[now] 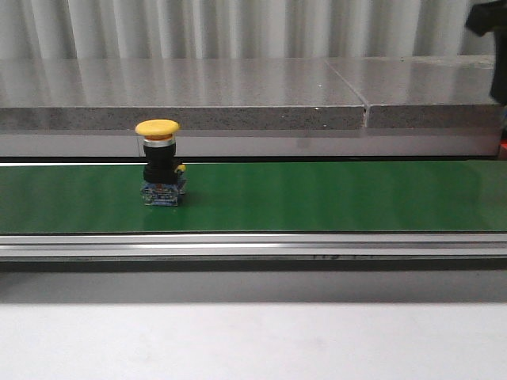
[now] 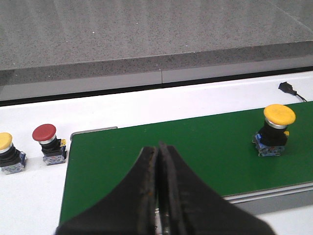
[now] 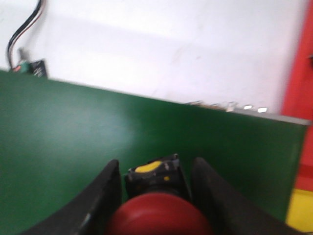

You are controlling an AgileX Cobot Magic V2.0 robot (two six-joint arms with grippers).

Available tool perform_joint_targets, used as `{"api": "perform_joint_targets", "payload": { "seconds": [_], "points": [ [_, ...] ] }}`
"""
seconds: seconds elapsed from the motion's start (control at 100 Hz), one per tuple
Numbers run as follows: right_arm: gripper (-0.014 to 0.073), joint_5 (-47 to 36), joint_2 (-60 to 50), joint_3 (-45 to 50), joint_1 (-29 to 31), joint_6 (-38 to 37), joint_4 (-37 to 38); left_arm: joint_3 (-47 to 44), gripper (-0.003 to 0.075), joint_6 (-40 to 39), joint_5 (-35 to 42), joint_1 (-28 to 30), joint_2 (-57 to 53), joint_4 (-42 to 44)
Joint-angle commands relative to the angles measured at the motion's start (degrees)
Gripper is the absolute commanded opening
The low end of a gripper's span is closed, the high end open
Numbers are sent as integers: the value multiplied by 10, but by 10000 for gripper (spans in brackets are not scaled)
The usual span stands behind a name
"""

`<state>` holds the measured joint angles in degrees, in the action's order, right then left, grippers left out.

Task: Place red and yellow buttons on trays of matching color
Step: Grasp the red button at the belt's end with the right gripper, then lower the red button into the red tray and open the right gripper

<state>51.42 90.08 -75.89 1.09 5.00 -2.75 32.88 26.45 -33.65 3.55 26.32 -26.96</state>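
Buttons first: you have a yellow-capped button (image 1: pixel 158 128) standing upright on the green belt (image 1: pixel 333 198), long axis vertical, cap on top, black body and blue base under it, left of centre in the front view; the same one shows in the left wrist view (image 2: pixel 279 114). A red-capped button (image 3: pixel 159 213) sits between the fingers of the right gripper (image 3: pixel 155 196), cap toward the camera and its black body with a yellow tab pointing away over the belt, so its axis runs along the fingers. You can see both fingers (image 3: pixel 100 200) flanking it closely, but the picture is blurred and you cannot tell whether they actually press on it. The left gripper (image 2: pixel 157 186) hangs over the near end of the belt with its fingers pressed together and nothing between them. Off that end of the belt, on the white table (image 2: pixel 122 110), stand two more buttons, both upright: a red one (image 2: pixel 44 132) just beside the belt's end, and a yellow one (image 2: pixel 5 141) further out, partly cut by the frame. In the right wrist view a red surface (image 3: pixel 299 73) and a yellow patch (image 3: pixel 301 210) lie past the belt's edge; you cannot make out whether these are trays or what they hold. A grey stone ledge (image 1: pixel 238 95) runs behind the belt.
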Motion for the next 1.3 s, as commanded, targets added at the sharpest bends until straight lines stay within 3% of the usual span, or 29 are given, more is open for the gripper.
{"api": "perform_joint_targets", "payload": {
  "seconds": [0.0, 0.26, 0.5, 0.84, 1.29],
  "points": [
    [196, -15, -20, -53, 58, 4, 9, 15, -20, 0, 37, -4, 2, -16],
    [196, -29, 35, -137, 216, 3, 0, 15, -20, 0, 37, -4, 2, -16],
    [196, -50, 140, -211, 287, 3, -24, 15, -20, 0, 37, -4, 2, -16],
    [196, -67, 258, -243, 307, 3, -24, 15, -20, 0, 37, -4, 2, -16],
    [196, -80, 301, -246, 307, 3, -24, 15, -20, 0, 37, -4, 2, -16]
  ]
}}
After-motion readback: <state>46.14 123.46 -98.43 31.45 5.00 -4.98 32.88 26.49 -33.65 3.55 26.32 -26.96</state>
